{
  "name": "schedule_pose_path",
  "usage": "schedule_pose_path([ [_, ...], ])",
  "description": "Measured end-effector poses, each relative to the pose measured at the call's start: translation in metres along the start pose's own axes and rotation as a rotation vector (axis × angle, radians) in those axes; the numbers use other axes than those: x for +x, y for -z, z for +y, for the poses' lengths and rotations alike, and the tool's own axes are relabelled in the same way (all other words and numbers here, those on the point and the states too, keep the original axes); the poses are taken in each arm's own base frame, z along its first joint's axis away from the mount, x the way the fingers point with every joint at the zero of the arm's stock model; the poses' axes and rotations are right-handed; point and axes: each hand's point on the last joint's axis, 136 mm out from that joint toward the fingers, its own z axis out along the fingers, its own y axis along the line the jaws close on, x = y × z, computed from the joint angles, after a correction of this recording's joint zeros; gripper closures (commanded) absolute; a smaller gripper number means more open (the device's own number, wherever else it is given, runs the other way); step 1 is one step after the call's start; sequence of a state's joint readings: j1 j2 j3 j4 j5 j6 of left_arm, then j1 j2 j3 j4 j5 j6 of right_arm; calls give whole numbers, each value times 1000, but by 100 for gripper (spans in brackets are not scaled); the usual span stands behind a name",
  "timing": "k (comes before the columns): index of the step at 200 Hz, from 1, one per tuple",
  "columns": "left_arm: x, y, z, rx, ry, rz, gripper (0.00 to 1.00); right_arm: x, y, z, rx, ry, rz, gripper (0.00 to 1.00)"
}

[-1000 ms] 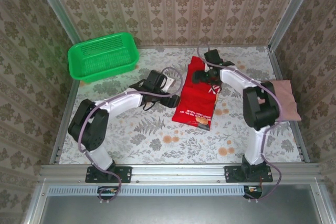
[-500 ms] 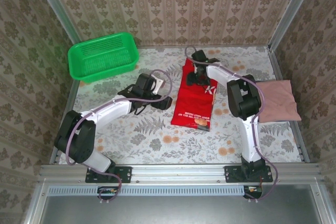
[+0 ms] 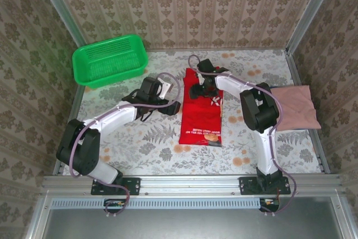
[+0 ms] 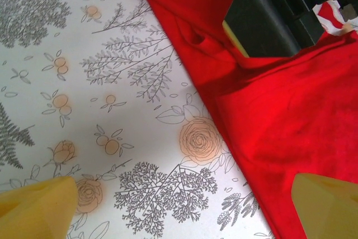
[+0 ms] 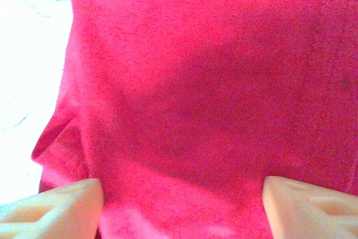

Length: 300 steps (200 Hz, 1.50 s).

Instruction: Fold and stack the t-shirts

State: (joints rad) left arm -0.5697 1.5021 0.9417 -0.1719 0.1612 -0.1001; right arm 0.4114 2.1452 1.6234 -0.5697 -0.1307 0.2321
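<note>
The red t-shirt [image 3: 201, 117] lies as a long folded strip mid-frame on the surface [image 3: 156, 144], with the pink t-shirt [image 3: 295, 107] folded at centre right. The left pincer [image 4: 184, 205], spread, straddles the red shirt's side edge. The right pincer [image 5: 182, 205], also spread, sits over its far end. The next grasp should probably pinch both layers squarely. Whether either pincer touches cloth is unclear.

The flowered table [image 3: 156, 138] carries a red shirt [image 3: 202, 117]. A pink shirt [image 3: 296, 107] lies to its right, and a green basket [image 3: 109, 60] stands behind it, to the left.

red printed t-shirt [image 3: 202, 117] lies folded in a long strip, pink t-shirt [image 3: 296, 107] folded well apart rightward.
</note>
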Motion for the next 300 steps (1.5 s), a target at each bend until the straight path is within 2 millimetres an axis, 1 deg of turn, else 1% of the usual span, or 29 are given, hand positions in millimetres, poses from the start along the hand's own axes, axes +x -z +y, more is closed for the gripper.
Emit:
schedule_pose_path([
  [9,1,3,-1,23,-13,-8,0,1,6,2,-13,32,-14,15],
  [22,3,9,-3,63,-31,-20,0,3,22,6,-28,87,-50,13],
  [48,-1,26,-1,124,-86,-55,0,13,66,17,-76,232,-143,13],
  [64,-3,39,-3,156,-147,-79,0,26,91,26,-105,341,-190,13],
  [77,-2,51,-6,184,-203,-105,0,41,107,36,-125,449,-218,14],
  [86,0,59,-6,199,-234,-118,0,56,116,46,-139,539,-226,14],
  [103,8,73,-4,222,-282,-136,0,89,125,65,-165,705,-219,14],
  [115,14,81,-6,244,-314,-147,0,114,128,79,-187,821,-198,15],
  [131,20,92,-10,270,-350,-164,0,144,126,92,-205,949,-155,17],
  [141,23,97,-13,285,-372,-180,0,166,120,96,-207,1027,-113,18],
  [160,29,103,-20,316,-393,-201,0,198,106,94,-189,1128,-31,22],
  [168,33,104,-22,330,-396,-205,0,208,101,92,-181,1157,-3,24],
  [182,40,105,-27,359,-394,-208,0,219,94,90,-166,1194,31,28],
  [194,47,105,-31,386,-390,-207,0,224,88,90,-154,1211,47,30],
  [211,52,106,-35,413,-387,-208,0,225,80,90,-140,1219,58,32],
  [247,52,114,-40,423,-405,-241,0,224,60,86,-108,1224,83,34],
  [261,52,117,-42,421,-415,-259,0,225,53,84,-101,1227,98,37],
  [275,54,119,-42,417,-419,-273,0,224,48,83,-93,1232,100,45],
  [293,58,119,-42,414,-416,-277,0,222,42,80,-77,1234,105,48],
  [300,60,119,-42,414,-413,-278,0,222,40,79,-78,1233,111,50],
])
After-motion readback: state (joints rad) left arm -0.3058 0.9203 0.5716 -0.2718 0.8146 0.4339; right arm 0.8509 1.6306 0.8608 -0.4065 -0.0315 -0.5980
